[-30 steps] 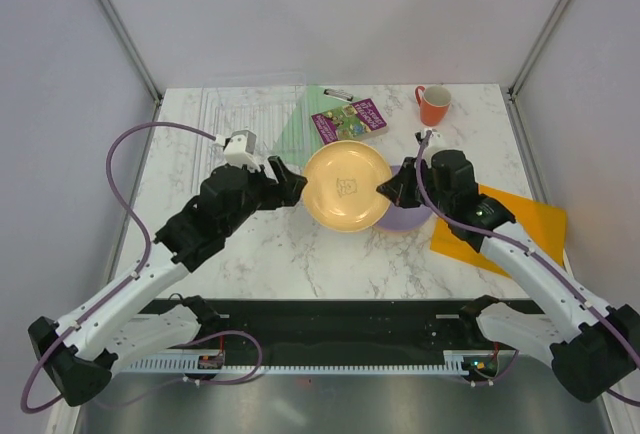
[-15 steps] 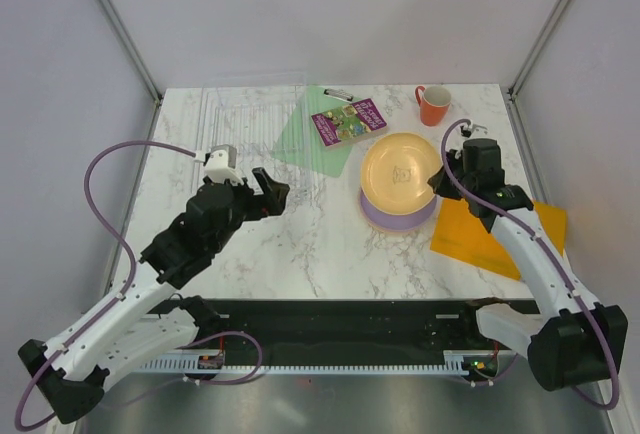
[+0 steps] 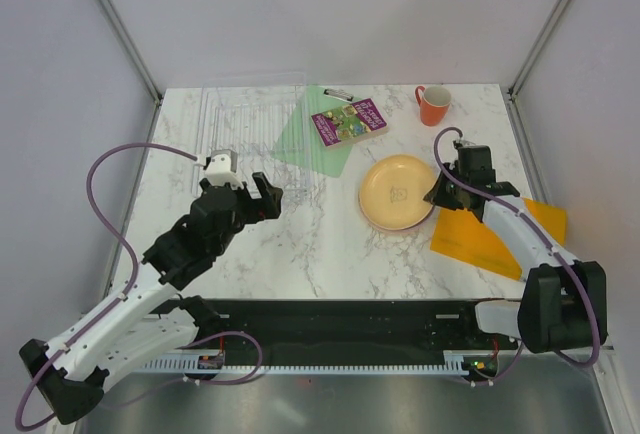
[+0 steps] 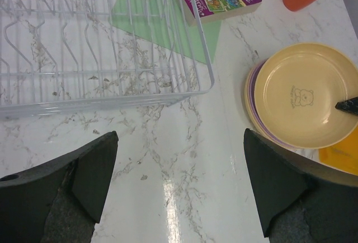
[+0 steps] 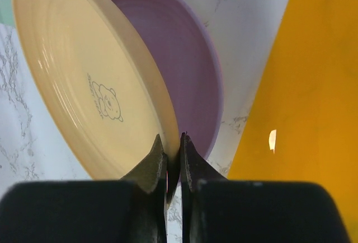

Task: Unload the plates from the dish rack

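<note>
Yellow plate (image 5: pixel 84 75) rim pinched in right gripper (image 5: pixel 172 149) (over purple plate (image 5: pixel 182 52)) | left gripper (image 4: pixel 179 135) wide, apart

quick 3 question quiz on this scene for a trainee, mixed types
1. True or false: the right gripper is shut on the rim of the yellow plate.
2. The lower plate, under the yellow one, is: A) purple B) green C) black
3. Fill in: the left gripper is ___ and holds nothing.

Key: 1 true; 2 A; 3 open
</note>
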Available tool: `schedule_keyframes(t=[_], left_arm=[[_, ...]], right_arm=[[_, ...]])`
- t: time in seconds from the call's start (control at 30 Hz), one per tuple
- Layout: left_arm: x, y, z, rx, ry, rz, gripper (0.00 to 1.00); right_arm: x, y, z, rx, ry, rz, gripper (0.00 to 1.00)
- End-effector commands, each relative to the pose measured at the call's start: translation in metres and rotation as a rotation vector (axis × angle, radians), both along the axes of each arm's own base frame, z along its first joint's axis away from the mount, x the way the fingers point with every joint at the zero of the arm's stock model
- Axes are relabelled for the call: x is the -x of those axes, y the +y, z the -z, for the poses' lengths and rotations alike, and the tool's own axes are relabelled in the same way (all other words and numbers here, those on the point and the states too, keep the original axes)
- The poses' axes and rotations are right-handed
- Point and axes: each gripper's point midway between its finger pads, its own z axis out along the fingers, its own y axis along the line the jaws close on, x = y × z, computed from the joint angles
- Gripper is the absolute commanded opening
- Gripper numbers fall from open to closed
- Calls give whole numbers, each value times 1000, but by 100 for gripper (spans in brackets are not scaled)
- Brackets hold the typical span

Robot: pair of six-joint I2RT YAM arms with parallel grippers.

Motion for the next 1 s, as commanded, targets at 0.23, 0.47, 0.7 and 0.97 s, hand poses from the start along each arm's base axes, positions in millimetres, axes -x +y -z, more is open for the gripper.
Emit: schedule_keyframes(t=[0.23, 0.47, 0.7, 0.97], left_arm=[[-3, 5, 3, -40, -7, -20, 99], [-2, 6, 9, -47, 3, -23, 99], [-6, 11, 11, -96, -2, -42, 100], [-13, 20, -35, -147, -120, -48, 100]], right_arm=[[-9, 4, 10, -53, -12, -53, 57], [-6, -4, -3, -9, -46, -45, 84], [-2, -29, -55, 111, -182, 22, 98], [8, -47, -118, 164, -423, 101, 98]])
